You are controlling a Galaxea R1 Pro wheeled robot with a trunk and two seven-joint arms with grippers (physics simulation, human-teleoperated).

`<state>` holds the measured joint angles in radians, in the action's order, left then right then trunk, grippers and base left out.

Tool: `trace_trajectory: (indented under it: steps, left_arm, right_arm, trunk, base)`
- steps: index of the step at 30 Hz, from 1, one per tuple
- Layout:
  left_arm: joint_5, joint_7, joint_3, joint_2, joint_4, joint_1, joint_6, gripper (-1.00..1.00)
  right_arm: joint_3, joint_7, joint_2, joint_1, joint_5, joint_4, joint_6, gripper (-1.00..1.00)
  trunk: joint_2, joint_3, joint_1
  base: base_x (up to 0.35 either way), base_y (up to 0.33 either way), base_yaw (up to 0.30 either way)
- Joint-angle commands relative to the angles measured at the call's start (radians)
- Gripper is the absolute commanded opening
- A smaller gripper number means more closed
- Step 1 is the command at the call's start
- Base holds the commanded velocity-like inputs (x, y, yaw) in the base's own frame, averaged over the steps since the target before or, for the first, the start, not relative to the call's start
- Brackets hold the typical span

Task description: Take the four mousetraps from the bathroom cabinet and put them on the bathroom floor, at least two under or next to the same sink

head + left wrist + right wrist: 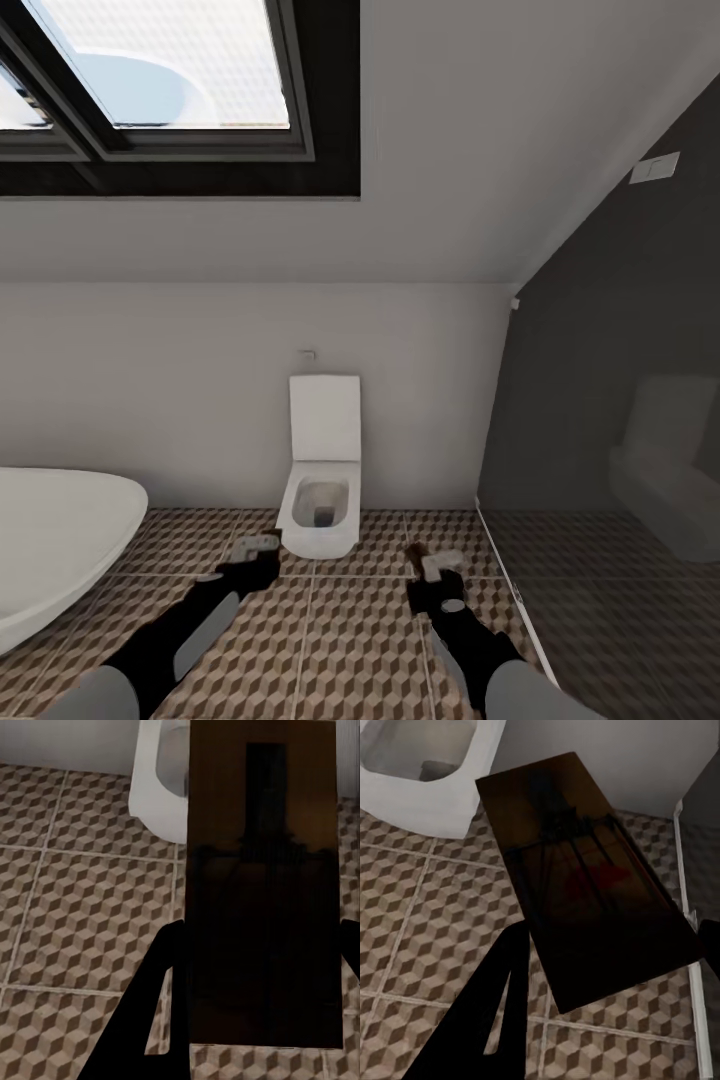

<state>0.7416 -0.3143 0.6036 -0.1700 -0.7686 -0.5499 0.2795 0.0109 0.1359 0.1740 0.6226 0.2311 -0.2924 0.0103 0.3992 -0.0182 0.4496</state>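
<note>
Both arms reach forward low over the bathroom floor, whose tiles carry a brown and beige cube pattern. My left gripper is shut on a mousetrap, a dark brown flat board with wire, held edge to edge between the two black fingers. My right gripper is shut on a second mousetrap, which lies tilted and shows a red mark under its wire. Its brown end sticks out ahead of the right gripper in the head view. Both traps hang above the tiles, close to the white toilet.
A white square toilet stands against the far wall straight ahead. A white oval bathtub fills the left. A dark glass shower partition with a pale floor rail closes the right. A skylight sits overhead.
</note>
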Motion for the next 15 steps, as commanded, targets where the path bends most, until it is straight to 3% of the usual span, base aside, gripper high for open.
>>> trace_trajectory:
  steps: [1, 9, 15]
  left_arm:
    - [0.008, -0.011, 0.006, -0.003, -0.007, -0.001, 0.004, -1.0]
    - [0.008, -0.016, 0.005, -0.005, 0.0, -0.001, 0.105, -1.0]
    - [0.008, -0.018, 0.001, -0.002, 0.106, -0.001, 0.126, -1.0]
  right_arm:
    - [0.001, -0.01, 0.0, 0.0, 0.008, -0.014, 0.018, -1.0]
    - [0.003, -0.025, 0.0, 0.0, -0.024, -0.052, 0.043, -1.0]
    - [0.003, -0.025, 0.0, 0.0, -0.039, -0.059, 0.048, -1.0]
  trunk:
    - [0.001, 0.001, 0.0]
    - [0.001, 0.001, 0.0]
    - [0.001, 0.001, 0.0]
  base:
    - [0.0, 0.0, 0.0]
    - [0.0, 0.0, 0.0]
    - [0.0, 0.0, 0.0]
